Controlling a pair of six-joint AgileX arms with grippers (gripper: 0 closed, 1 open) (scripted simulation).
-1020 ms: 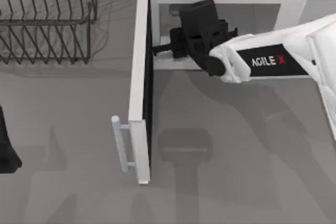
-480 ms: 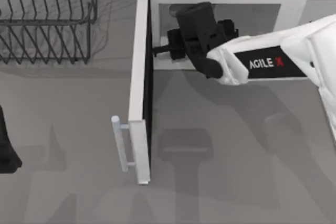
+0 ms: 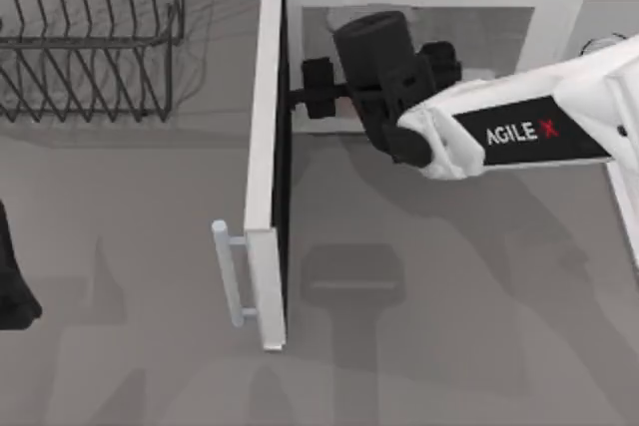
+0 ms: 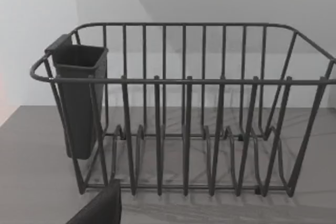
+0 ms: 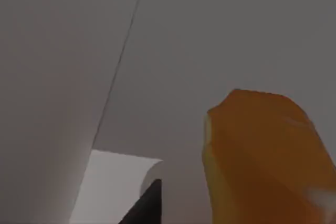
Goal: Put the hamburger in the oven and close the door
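Note:
The oven (image 3: 559, 2) stands at the back right with its door (image 3: 268, 147) swung wide open, edge-on to the top view, silver bar handle (image 3: 230, 271) facing left. My right gripper (image 3: 300, 99) reaches into the left part of the cavity, close to the door's hinge side. In the right wrist view the orange hamburger (image 5: 262, 156) sits close against the pale cavity walls, beside one dark fingertip (image 5: 147, 203); the gripper looks open. My left gripper (image 3: 12, 286) is parked at the table's left edge.
A dark wire rack (image 3: 90, 37) with a grey cup (image 4: 79, 98) on its end stands at the back left. Bare grey table lies in front of the oven and to the left of the open door.
My right arm has drawn back a little toward the front right and its wrist has turned slightly. The door and the left arm have not moved.

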